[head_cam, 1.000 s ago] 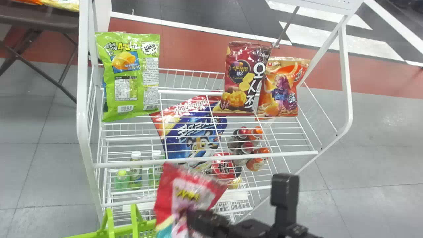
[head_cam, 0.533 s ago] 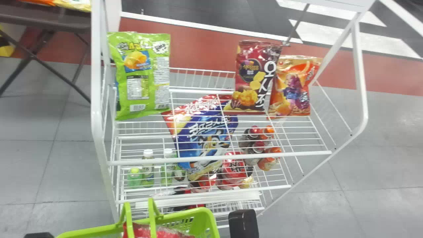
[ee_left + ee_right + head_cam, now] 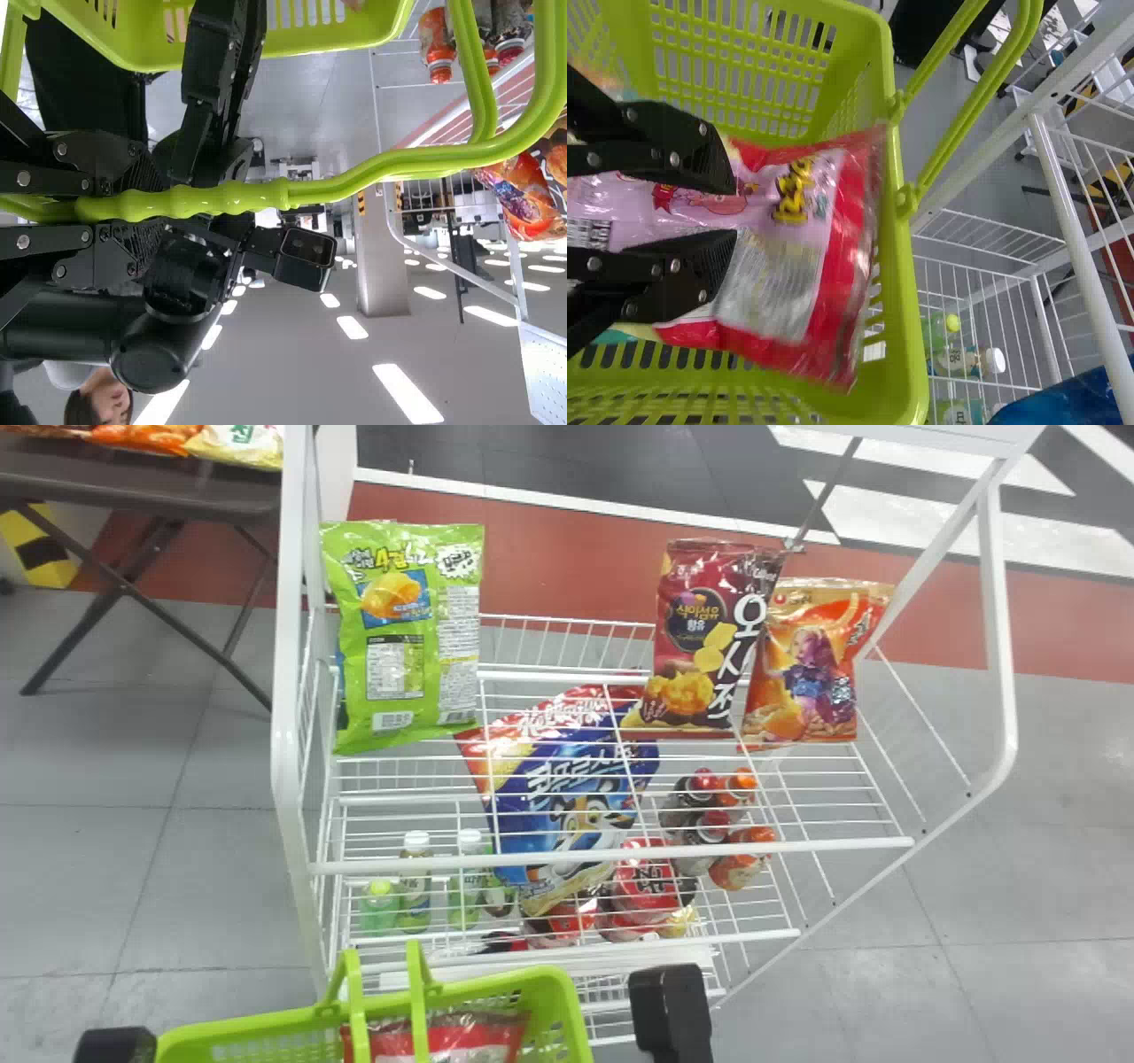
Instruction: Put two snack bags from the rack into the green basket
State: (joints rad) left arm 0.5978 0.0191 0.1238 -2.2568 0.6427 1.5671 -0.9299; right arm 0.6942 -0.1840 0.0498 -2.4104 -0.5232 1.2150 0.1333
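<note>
One red snack bag [image 3: 474, 1036] is in the green basket [image 3: 560, 992] for sure, which sits around 7 o'clock in the head view. So at least half done, I'd say. Can't tell if a second bag is tucked under it, so I wouldn't call the job finished.

Right gripper [image 3: 735, 208] is over the basket with its fingers parted around the middle of that bag – looks let go to me, not pinching it. The left gripper [image 3: 133, 211] is clamped on the basket handle [image 3: 354, 173], so it's on basket duty.

The rack [image 3: 285, 762] has more to pick from: a green bag [image 3: 407, 629] at 10 o'clock, a maroon bag [image 3: 704, 638] at 2, an orange bag [image 3: 811, 660] between 2 and 3 partly behind the maroon one, plus a blue bag [image 3: 576, 806] just below centre.

If this is only bag number one, the right gripper needs to clear the basket and go grab another. My worry would be the fingers snagging the wrapper on the way out – I'd back off straight and slow.
</note>
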